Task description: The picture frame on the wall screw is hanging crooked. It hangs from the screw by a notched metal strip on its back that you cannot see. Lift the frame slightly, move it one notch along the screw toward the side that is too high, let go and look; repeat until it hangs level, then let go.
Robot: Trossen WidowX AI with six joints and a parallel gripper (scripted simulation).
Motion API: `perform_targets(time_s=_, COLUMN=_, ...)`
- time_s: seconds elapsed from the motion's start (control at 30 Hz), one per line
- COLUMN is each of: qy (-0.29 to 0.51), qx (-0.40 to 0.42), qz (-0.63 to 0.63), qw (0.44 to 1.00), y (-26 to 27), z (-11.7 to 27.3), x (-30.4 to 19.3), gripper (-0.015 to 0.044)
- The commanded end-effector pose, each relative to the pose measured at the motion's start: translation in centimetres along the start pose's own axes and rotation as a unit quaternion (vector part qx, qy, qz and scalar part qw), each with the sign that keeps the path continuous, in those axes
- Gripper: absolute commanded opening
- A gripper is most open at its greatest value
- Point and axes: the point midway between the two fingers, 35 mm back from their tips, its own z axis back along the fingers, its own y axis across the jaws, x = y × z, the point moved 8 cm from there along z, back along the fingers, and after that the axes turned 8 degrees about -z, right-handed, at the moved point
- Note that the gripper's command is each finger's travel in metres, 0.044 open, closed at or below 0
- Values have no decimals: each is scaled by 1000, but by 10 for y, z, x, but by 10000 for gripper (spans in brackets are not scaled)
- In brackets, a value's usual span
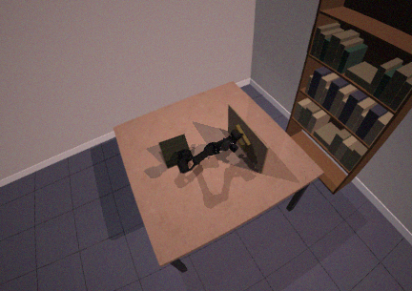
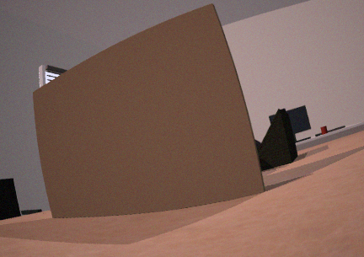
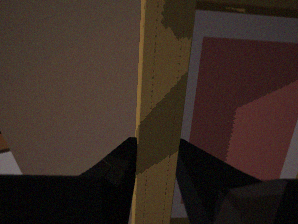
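The gold picture frame (image 3: 162,115) (image 1: 243,135) hangs in front of the upright panel. In the wrist view one gold bar runs nearly straight up and down, leaning slightly, with the pale mat and the red picture (image 3: 215,90) to its right. My gripper (image 3: 155,146) (image 1: 236,135) is shut on this bar, one dark finger at each side. In the top view the frame is small and partly behind the arm, so its tilt is hard to judge. The screw and the notched strip are hidden. The exterior view shows only the back of the panel.
The panel (image 1: 259,151) (image 2: 143,123) (image 3: 65,75) stands upright on the table (image 1: 157,225) (image 2: 295,220). A dark square board (image 1: 174,150) stands near the arm's base. A bookshelf (image 1: 305,146) stands beyond the table.
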Motion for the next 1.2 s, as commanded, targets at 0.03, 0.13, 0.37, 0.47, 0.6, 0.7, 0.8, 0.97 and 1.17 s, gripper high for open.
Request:
perform_targets(time_s=0.03, qy=-2, qx=-2, qz=2, qw=1000, y=1, z=0, x=0, gripper=0)
perform_targets(time_s=0.13, qy=-2, qx=-2, qz=2, qw=1000, y=2, z=0, x=0, gripper=0)
perform_targets(time_s=0.37, qy=-2, qx=-2, qz=2, qw=1000, y=3, z=0, x=-1, gripper=0)
perform_targets(time_s=0.47, qy=-2, qx=-2, qz=2, qw=1000, y=4, z=0, x=-1, gripper=0)
perform_targets(time_s=0.6, qy=-2, qx=-2, qz=2, qw=1000, y=4, z=0, x=-1, gripper=0)
perform_targets(time_s=0.7, qy=-2, qx=-2, qz=2, qw=1000, y=5, z=0, x=-1, gripper=0)
perform_targets(time_s=0.8, qy=-2, qx=-2, qz=2, qw=1000, y=5, z=0, x=-1, gripper=0)
perform_targets(time_s=0.97, qy=-2, qx=-2, qz=2, qw=1000, y=6, z=0, x=-1, gripper=0)
perform_targets(time_s=1.17, qy=-2, qx=-2, qz=2, qw=1000, y=6, z=0, x=-1, gripper=0)
